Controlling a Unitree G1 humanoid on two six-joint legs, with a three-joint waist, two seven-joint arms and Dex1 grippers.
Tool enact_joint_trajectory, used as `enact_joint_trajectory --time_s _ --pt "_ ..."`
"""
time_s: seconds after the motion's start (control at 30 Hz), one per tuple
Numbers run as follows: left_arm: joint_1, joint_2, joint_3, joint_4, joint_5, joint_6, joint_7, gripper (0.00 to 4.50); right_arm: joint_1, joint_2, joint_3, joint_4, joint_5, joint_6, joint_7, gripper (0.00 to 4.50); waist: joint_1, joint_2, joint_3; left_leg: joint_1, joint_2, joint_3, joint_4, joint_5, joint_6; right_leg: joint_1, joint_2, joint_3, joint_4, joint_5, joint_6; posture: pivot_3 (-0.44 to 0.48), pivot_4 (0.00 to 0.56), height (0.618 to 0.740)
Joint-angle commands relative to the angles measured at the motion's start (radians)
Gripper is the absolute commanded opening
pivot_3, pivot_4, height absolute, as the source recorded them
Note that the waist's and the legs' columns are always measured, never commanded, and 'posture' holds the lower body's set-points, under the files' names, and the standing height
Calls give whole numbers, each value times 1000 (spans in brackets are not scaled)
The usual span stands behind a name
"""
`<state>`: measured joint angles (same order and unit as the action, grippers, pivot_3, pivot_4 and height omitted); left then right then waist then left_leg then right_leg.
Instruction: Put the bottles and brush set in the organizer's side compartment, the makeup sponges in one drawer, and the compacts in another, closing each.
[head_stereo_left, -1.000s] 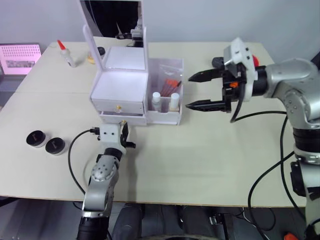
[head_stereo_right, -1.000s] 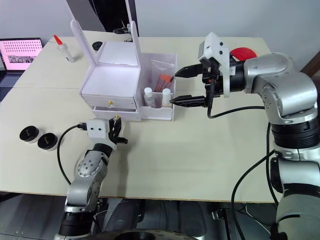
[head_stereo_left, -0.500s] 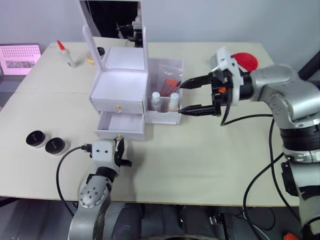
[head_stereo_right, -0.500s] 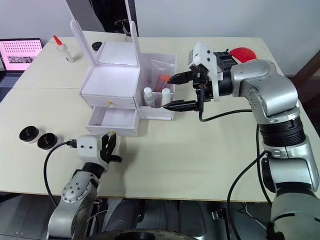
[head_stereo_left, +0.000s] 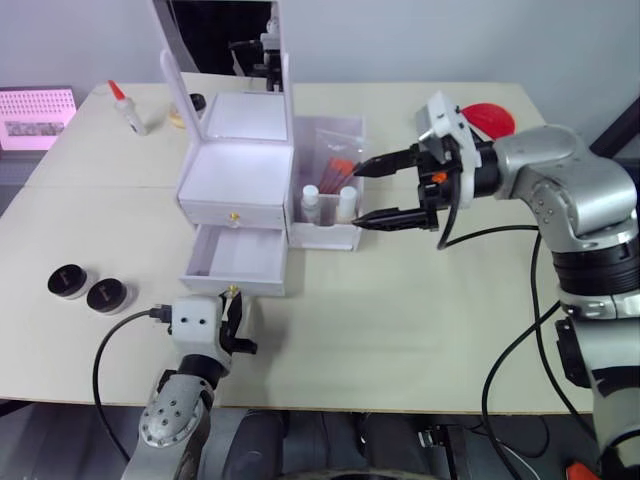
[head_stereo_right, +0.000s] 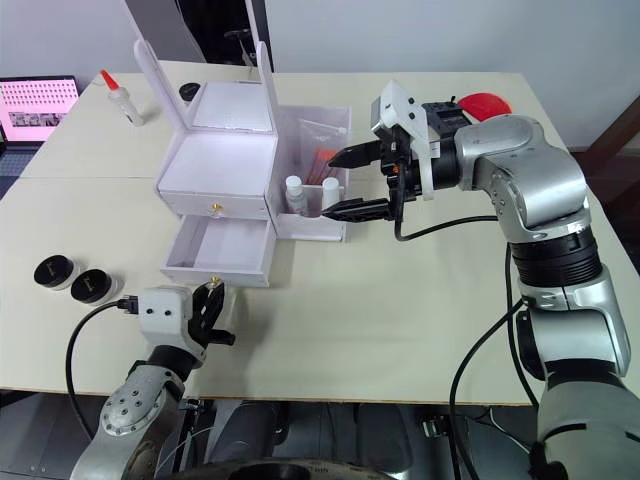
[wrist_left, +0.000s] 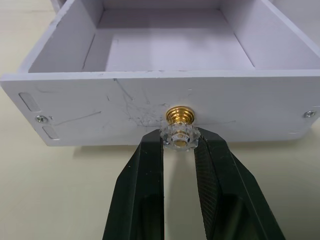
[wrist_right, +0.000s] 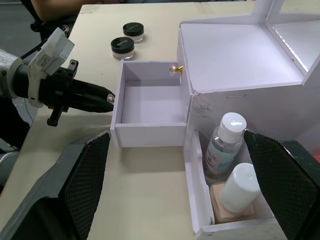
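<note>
Left wrist view shows the left gripper (wrist_left: 180, 150) with its jaws narrowed onto the clear, brass-stemmed knob (wrist_left: 179, 131) of the white organizer's lower drawer (head_stereo_left: 237, 262), which stands pulled out and empty, its travel running straight along the gripper toward the robot. Two round black compacts (head_stereo_left: 88, 287) lie on the beige desk (head_stereo_left: 420, 310) to that arm's left, clearly nearer it than the right gripper (head_stereo_left: 378, 190), whose jaws gape wide beside the side compartment (head_stereo_left: 335, 232) holding white-capped bottles (wrist_right: 225, 142).

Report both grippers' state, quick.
Left gripper: shut on the lower drawer's knob.
Right gripper: open, holding nothing, beside the organizer.
</note>
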<state>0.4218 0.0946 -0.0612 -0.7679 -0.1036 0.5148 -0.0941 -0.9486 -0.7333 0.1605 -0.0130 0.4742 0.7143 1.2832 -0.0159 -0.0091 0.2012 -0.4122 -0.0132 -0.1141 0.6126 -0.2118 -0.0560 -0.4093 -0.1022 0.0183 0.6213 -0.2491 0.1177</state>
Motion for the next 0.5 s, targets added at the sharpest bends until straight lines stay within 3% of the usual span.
enact_joint_trajectory --time_s 0.03,0.17,0.2,0.43,0.5 --pt "23 -5 18 -51 -66 5 -27 2208 -35 -13 -15 -14 1 -2 13 4500 0 0 0 0 0 0 0 0 0 0 0 0 0 0 0 0 150 740" --pt "85 21 78 -111 -116 20 -49 4293 -48 -10 -18 8 1 -11 28 4500 -5 0 0 0 1 0 0 0 0 0 0 0 -1 0 0 0 150 740" --pt "120 29 108 -132 -143 10 -70 4447 -52 -8 -17 22 -3 -22 36 4500 -6 0 0 0 1 1 0 0 0 0 0 0 -1 0 0 0 150 740" --pt "417 54 433 -207 -373 -240 -281 4447 -81 -17 -27 186 -30 -99 111 4500 -17 0 0 -1 3 5 0 -4 -4 0 0 1 -7 0 0 0 150 740" --pt "461 70 617 -125 -492 -323 -346 4447 -65 -36 -38 271 -59 -157 128 4500 -19 0 0 -2 3 5 1 -4 -4 0 0 1 -7 0 0 0 150 740"
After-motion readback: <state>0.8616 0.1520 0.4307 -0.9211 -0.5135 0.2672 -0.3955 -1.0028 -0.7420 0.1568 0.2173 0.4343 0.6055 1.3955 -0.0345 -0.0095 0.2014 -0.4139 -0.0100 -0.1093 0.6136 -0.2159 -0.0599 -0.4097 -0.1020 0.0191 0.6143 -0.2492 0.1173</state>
